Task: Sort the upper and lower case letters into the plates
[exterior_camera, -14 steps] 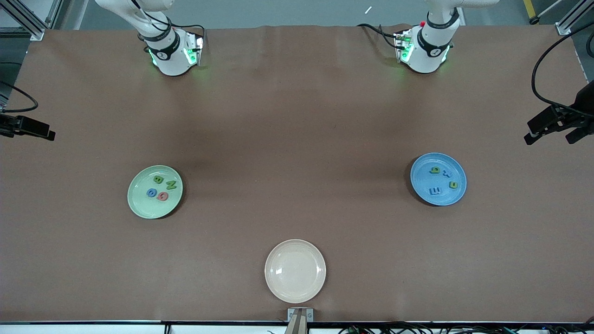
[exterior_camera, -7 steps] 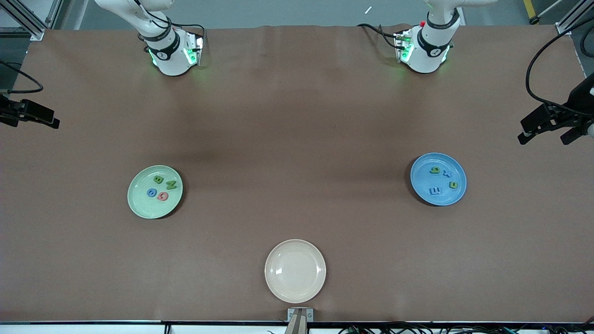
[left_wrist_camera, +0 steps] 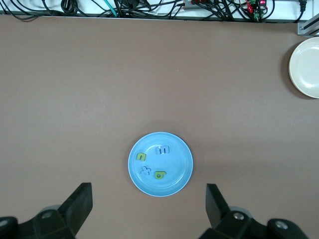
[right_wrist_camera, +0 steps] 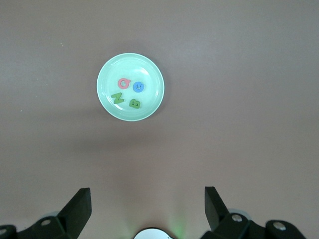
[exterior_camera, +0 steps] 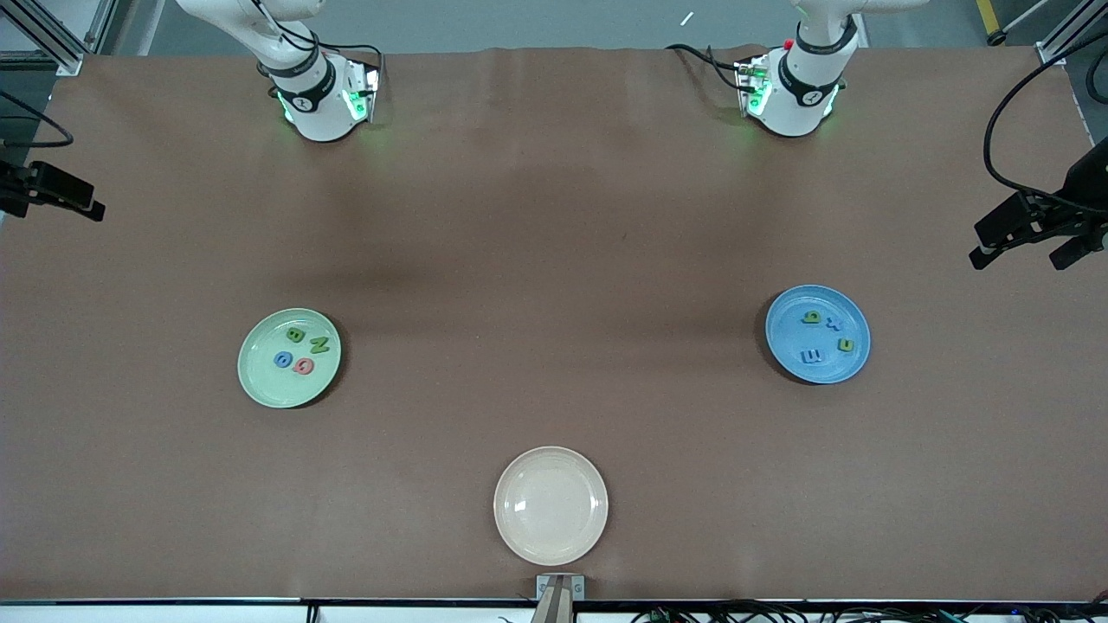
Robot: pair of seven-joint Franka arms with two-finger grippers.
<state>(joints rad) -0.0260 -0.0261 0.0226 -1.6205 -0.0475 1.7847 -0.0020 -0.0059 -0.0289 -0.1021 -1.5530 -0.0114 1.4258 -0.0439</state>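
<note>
You have three plates on the brown worktop [exterior_camera: 554, 216]. Nearest the front camera sits the cream-white plate [exterior_camera: 550, 505], midway along the worktop's length, with nothing in it. Farther from that camera are the two task plates, level with each other and well apart: the pale green plate [exterior_camera: 289, 357] toward the right arm's end and the blue plate [exterior_camera: 817, 334] toward the left arm's end.

Count four letters in each. In the pale green plate you see a green B [exterior_camera: 295, 335], a green N [exterior_camera: 319, 345], a blue round letter [exterior_camera: 283, 359] and a pink G [exterior_camera: 303, 366], all lying flat around the middle of the plate. In the blue plate lie a green g [exterior_camera: 811, 317], a blue x [exterior_camera: 833, 324], a green n [exterior_camera: 846, 344] and a blue m [exterior_camera: 812, 356]. The plates are round, so no long axis shows; which way each letter faces is too small to tell.

The left gripper [exterior_camera: 1034, 232] hangs at the worktop's edge at the left arm's end, jaws wide and holding nothing. The right gripper [exterior_camera: 54, 196] hangs at the edge at the right arm's end, jaws likewise wide and bare.

The left wrist view looks straight down on the blue plate and also catches the cream-white plate at its border; the right wrist view shows the pale green plate alone and, at its edge, the right arm's base.
</note>
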